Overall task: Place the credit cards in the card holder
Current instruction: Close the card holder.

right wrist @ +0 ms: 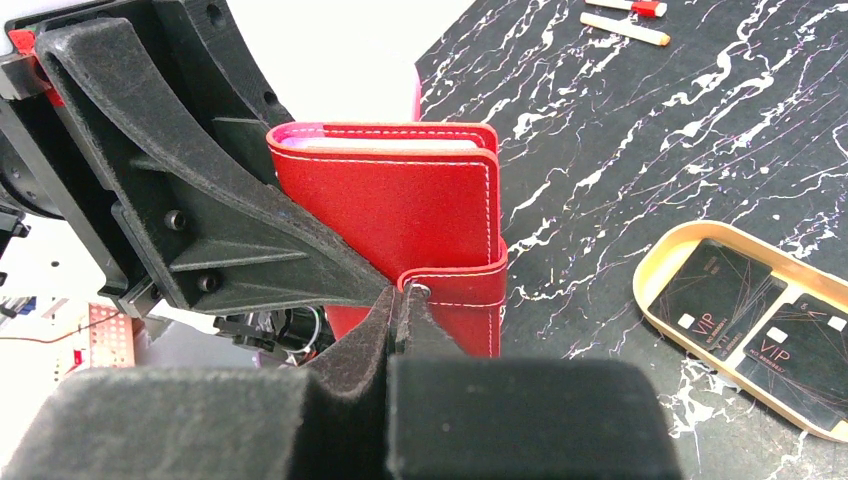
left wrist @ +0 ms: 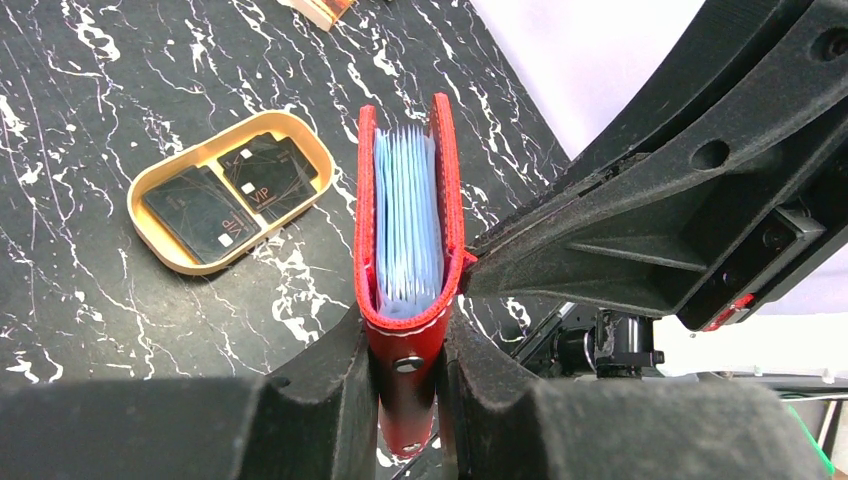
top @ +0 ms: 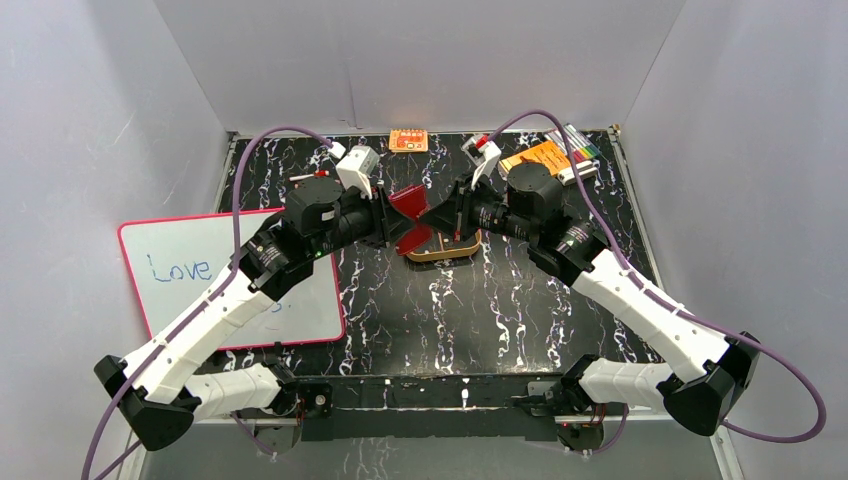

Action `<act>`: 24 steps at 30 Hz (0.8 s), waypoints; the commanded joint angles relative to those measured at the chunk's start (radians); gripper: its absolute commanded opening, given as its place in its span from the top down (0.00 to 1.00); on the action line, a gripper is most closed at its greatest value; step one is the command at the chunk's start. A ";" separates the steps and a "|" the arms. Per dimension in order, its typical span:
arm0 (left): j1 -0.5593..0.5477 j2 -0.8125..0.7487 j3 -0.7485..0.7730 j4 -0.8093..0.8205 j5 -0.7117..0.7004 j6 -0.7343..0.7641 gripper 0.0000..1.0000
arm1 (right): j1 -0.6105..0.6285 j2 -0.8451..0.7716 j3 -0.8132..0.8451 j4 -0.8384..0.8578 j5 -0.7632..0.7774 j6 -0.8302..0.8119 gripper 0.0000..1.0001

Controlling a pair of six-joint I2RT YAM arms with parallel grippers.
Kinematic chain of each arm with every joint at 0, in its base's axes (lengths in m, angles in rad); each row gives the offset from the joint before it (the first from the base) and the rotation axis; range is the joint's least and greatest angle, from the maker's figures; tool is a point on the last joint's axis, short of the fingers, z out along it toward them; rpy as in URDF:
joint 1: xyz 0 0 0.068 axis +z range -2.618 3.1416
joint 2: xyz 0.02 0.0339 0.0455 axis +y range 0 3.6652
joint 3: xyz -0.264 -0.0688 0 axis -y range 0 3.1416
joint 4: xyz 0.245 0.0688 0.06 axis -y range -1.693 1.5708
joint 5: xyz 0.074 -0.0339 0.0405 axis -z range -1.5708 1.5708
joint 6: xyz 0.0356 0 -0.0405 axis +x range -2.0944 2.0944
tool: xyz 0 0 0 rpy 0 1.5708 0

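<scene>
Black marbled desk [top: 500,300], grey walls around; a whiteboard [top: 200,270] lies at its left edge. Next, the left claw [left wrist: 408,350] clamps the red wallet [right wrist: 400,210] by its spine end, above the desk, with the covers slightly parted on pale blue sheets (cards or sleeves, I cannot tell). The right claw [right wrist: 398,310], pressed together, pinches the end of the wallet's snap tab. Beside it on the desk sits a tan tray [left wrist: 150,235] holding two dark cards [left wrist: 200,212], one in each half. An orange booklet [top: 540,155] lies at the back right.
</scene>
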 commanded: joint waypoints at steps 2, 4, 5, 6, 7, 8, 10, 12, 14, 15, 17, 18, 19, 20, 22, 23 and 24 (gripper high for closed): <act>-0.033 -0.049 0.054 0.173 0.263 -0.061 1.00 | 0.011 0.040 0.030 0.065 0.004 0.004 1.00; -0.033 -0.049 0.056 0.179 0.278 -0.068 1.00 | 0.011 0.045 0.032 0.065 0.004 0.006 1.00; -0.034 -0.049 0.057 0.183 0.287 -0.070 1.00 | 0.011 0.047 0.033 0.063 0.003 0.006 1.00; -0.034 -0.049 0.058 0.188 0.297 -0.074 1.00 | 0.011 0.050 0.035 0.062 0.004 0.007 1.00; -0.034 -0.049 0.058 0.192 0.304 -0.077 1.00 | 0.011 0.053 0.037 0.061 0.003 0.007 1.00; -0.034 -0.051 0.059 0.196 0.310 -0.080 1.00 | 0.011 0.055 0.039 0.058 0.004 0.007 1.00; -0.034 -0.051 0.059 0.203 0.320 -0.086 1.00 | 0.011 0.064 0.043 0.054 0.005 0.009 1.00; -0.034 -0.051 0.060 0.208 0.332 -0.090 1.00 | 0.011 0.069 0.046 0.049 0.005 0.010 1.00; -0.036 -0.051 0.062 0.212 0.342 -0.094 1.00 | 0.011 0.077 0.051 0.043 0.005 0.012 1.00; -0.036 -0.051 0.063 0.215 0.346 -0.095 1.00 | 0.011 0.081 0.054 0.039 0.006 0.012 1.00; -0.039 -0.051 0.065 0.219 0.354 -0.099 1.00 | 0.011 0.091 0.063 0.028 0.006 0.013 1.00; -0.039 -0.051 0.065 0.221 0.358 -0.099 1.00 | 0.011 0.096 0.066 0.023 0.004 0.013 1.00; -0.042 -0.050 0.066 0.224 0.360 -0.100 1.00 | 0.011 0.102 0.070 0.019 0.003 0.015 1.00; -0.043 -0.049 0.066 0.226 0.365 -0.101 1.00 | 0.011 0.107 0.074 0.014 0.000 0.016 1.00; -0.048 -0.048 0.067 0.233 0.372 -0.104 1.00 | 0.011 0.118 0.082 0.003 0.001 0.018 1.00; -0.050 -0.046 0.068 0.236 0.372 -0.105 1.00 | 0.011 0.123 0.085 -0.002 -0.001 0.018 1.00; -0.052 -0.047 0.069 0.237 0.373 -0.106 1.00 | 0.011 0.128 0.088 -0.006 -0.002 0.018 1.00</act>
